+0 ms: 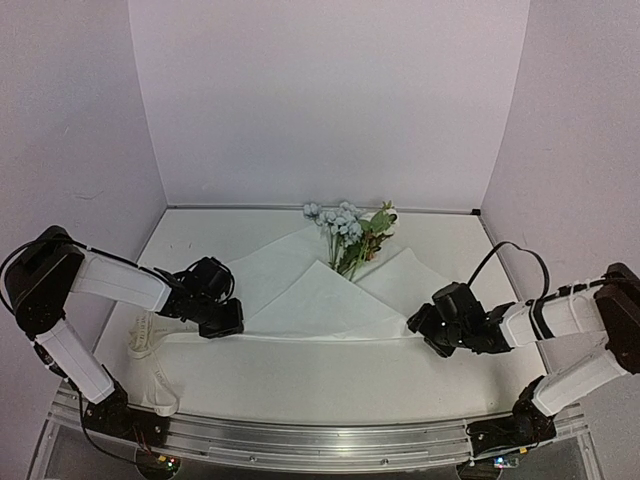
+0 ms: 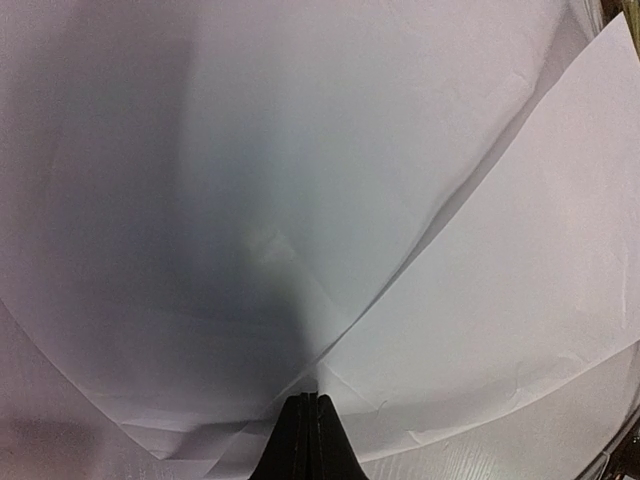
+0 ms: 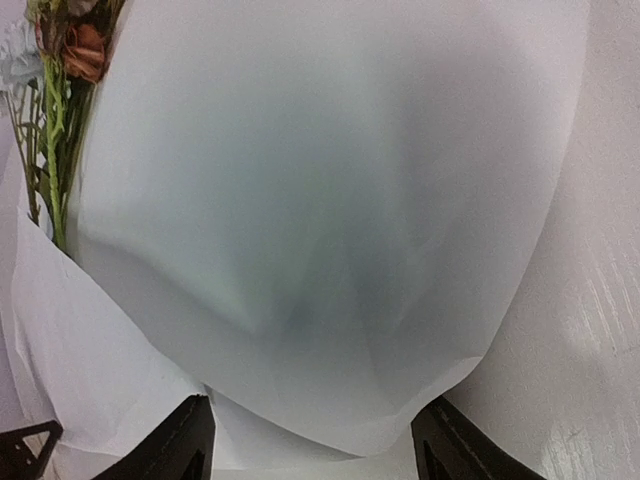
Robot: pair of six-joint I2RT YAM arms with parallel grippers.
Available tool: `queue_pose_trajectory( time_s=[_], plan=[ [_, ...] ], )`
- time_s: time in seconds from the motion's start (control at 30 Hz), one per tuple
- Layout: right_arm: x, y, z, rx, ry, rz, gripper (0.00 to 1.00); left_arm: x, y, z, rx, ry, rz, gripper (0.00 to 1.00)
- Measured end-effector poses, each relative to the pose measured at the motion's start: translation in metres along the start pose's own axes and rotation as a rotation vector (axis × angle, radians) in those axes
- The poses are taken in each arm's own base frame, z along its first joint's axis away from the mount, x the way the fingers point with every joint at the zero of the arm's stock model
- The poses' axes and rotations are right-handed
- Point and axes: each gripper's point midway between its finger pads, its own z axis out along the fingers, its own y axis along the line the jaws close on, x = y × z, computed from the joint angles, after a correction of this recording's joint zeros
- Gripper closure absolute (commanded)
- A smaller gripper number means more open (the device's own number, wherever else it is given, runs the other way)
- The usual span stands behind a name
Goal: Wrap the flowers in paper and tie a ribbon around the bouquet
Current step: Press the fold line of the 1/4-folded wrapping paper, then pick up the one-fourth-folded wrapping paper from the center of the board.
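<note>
**Top view.** The paper (image 1: pixel 320 305) is lying across the middle of the table (image 1: pixel 200 235), its two flaps folding inward into a V. The flowers (image 1: pixel 348 228) are resting at the far end of that V, with blooms pointing away from the arms and stems reaching into the notch. The ribbon (image 1: pixel 150 345) is lying loose at the near left, beside the paper's left corner (one end is trailing toward the table's near edge). The left gripper (image 1: pixel 228 322) is sitting at the paper's left side. The right gripper (image 1: pixel 420 325) is sitting at its right side, well apart from the other.

**Left wrist view.** The jaws are pressing together, and the paper's overlapping edges are converging right at the tips. The left gripper is pinching the sheet there.

**Right wrist view.** The fingers (image 3: pixel 185 445) are standing wide apart and holding nothing. A rounded fold of paper is lying just ahead of and between them. The green stems of the flowers are showing at the upper left, partly tucked behind that fold.
</note>
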Motion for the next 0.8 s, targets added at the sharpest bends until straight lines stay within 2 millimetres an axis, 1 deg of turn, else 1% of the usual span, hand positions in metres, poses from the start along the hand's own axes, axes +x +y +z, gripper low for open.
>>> queue_pose_trajectory(
  time_s=[0.13, 0.37, 0.57, 0.8],
  plan=[
    [-0.01, 0.005, 0.008, -0.047, -0.065, 0.096, 0.47, 0.0, 0.001, 0.0, -0.006, 0.002, 0.008, 1.0],
    [-0.016, -0.003, 0.008, -0.096, -0.133, 0.191, 0.55, 0.0, 0.002, -0.002, -0.016, 0.012, 0.012, 1.0],
    [-0.016, -0.005, 0.007, -0.129, -0.149, 0.212, 0.53, 0.001, 0.003, -0.003, -0.028, 0.028, 0.029, 1.0],
    [-0.017, 0.005, 0.014, -0.21, -0.156, 0.289, 0.55, 0.003, 0.004, -0.003, -0.035, 0.041, 0.031, 1.0]
  ],
)
